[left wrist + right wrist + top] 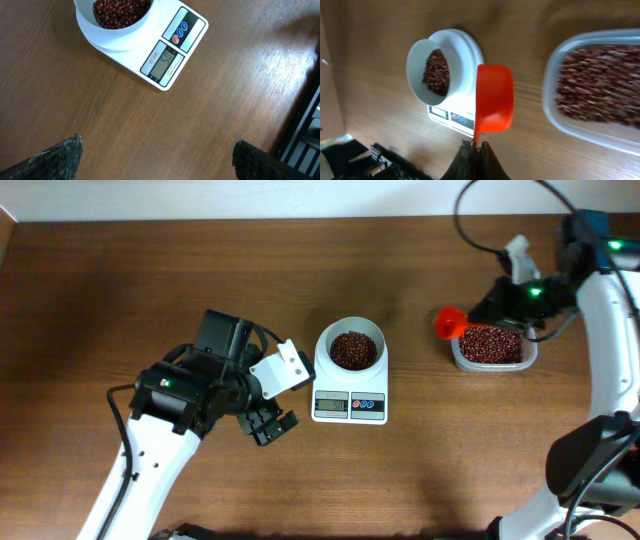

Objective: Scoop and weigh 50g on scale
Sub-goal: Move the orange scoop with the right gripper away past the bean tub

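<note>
Dark brown wooden table (120,290) runs under a white wall (250,198) along its far edge. At mid-table, slightly toward the near edge, sits the scale (350,402), with its display (163,62) and coloured buttons (180,31) facing the near edge. The digits read 50. A white round bowl (327,345) rests on the scale's platform and holds a pile of beans (353,350) at its bottom. Toward the right edge, well apart from the scale, stands a clear rectangular tub (492,368) filled with more of the same beans. The right gripper (476,150) is clenched on the thin handle of an orange-red scoop (450,322). The scoop hangs above the table just beside the tub's left far corner, between tub and scale and touching neither. The scoop looks empty. The left gripper (155,157) is released, its jaws spread wide and grasping nothing. It hovers over bare wood beside the scale's left near corner, apart from the scale.
</note>
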Robot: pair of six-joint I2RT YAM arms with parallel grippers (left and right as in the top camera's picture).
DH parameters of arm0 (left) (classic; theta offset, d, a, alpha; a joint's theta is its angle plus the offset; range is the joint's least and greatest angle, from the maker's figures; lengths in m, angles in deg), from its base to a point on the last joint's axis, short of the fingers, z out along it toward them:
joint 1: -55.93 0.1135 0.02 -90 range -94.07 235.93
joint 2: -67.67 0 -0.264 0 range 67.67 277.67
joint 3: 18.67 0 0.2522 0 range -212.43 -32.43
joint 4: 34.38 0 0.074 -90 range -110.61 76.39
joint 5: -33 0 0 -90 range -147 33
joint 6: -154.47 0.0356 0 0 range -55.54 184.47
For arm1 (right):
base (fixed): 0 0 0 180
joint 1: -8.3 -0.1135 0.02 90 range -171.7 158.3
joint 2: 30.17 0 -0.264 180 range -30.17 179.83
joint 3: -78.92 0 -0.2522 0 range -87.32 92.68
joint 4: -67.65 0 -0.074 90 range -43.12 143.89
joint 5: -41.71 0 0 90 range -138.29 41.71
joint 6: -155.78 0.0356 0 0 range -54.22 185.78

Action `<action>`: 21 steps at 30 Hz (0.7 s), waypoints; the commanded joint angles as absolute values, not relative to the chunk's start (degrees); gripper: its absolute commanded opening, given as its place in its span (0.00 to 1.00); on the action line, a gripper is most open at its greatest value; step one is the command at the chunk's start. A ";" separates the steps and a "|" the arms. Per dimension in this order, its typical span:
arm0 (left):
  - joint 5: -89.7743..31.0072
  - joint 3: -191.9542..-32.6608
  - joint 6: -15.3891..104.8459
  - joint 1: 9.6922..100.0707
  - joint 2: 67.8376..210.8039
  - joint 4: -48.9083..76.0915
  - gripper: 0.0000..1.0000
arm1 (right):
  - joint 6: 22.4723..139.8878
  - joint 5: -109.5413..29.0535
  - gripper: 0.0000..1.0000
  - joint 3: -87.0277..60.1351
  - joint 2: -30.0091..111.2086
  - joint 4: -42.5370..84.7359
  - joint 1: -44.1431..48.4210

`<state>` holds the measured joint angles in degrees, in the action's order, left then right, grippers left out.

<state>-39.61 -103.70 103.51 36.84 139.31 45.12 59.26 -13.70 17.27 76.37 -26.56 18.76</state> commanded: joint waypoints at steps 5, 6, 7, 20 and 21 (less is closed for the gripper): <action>-38.78 -104.70 104.45 37.10 139.24 45.03 0.99 | 52.00 -15.05 0.04 18.13 74.97 -33.97 32.88; -38.78 -104.70 104.45 37.10 139.24 45.05 0.99 | 52.00 -17.35 0.04 18.13 74.97 -34.36 34.19; -38.78 -104.70 104.45 37.10 139.24 45.03 0.99 | 51.54 -18.57 0.04 18.13 74.97 -34.67 35.96; -38.78 -104.70 104.45 37.10 139.24 45.05 0.99 | 47.56 -31.18 0.04 18.13 74.99 -35.63 39.87; -38.78 -104.70 104.45 37.10 139.24 45.03 0.99 | 47.63 -31.07 0.04 18.13 74.99 -35.35 39.81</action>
<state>-39.59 -103.70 103.51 36.84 139.31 45.03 48.35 -28.85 17.36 76.37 -35.70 39.57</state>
